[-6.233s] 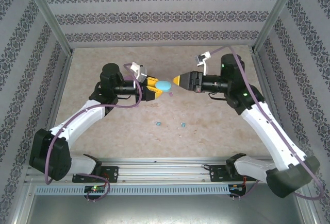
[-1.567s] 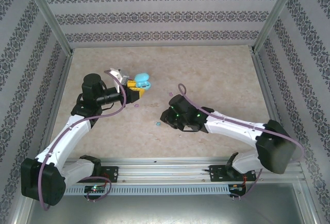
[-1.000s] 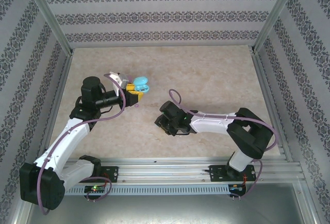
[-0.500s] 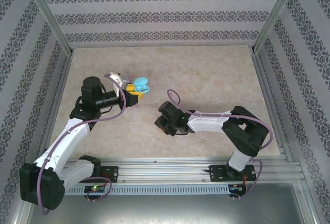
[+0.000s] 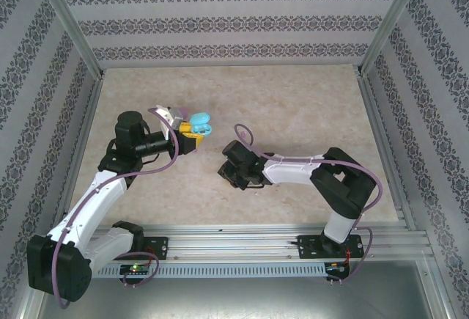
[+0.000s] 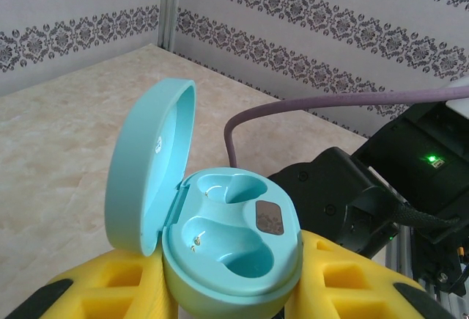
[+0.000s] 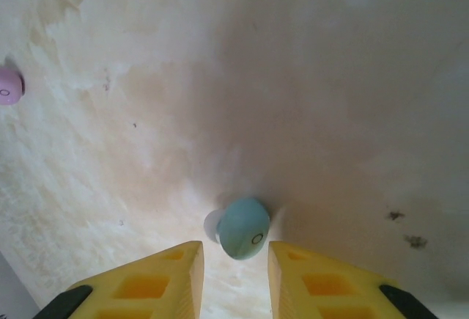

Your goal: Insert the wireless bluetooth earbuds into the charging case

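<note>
**Hazards.** The light blue earbud [image 7: 243,238] is small, rounded and smooth. If the right jaws close off-centre or too high on it, it will probably squirt out and roll across the tabletop [image 7: 315,77]. Too deep a descent would likely press the yellow fingertips [image 7: 165,275] into the tabletop before they close. The opening looks only slightly wider than the earbud, so there is little room for alignment error.

**Position at the right jaws.** The right jaws stand apart with nothing between them. The light blue earbud lies on the tabletop just beyond the tips. It is in line with the opening, slightly off-centre, and touches neither finger.

**Beyond the earbud.** A pink-purple earbud [image 7: 9,86] lies well apart from the light blue earbud, at the edge of the right wrist view.

**Farthest from the earbud.** The left jaws are clamped on the lower shell of the charging case [image 6: 227,253], holding it off the tabletop. The lid [image 6: 150,169] is hinged open and both wells are empty. The case sits tilted, so an earbud released in the wrong orientation may fail to seat.
</note>
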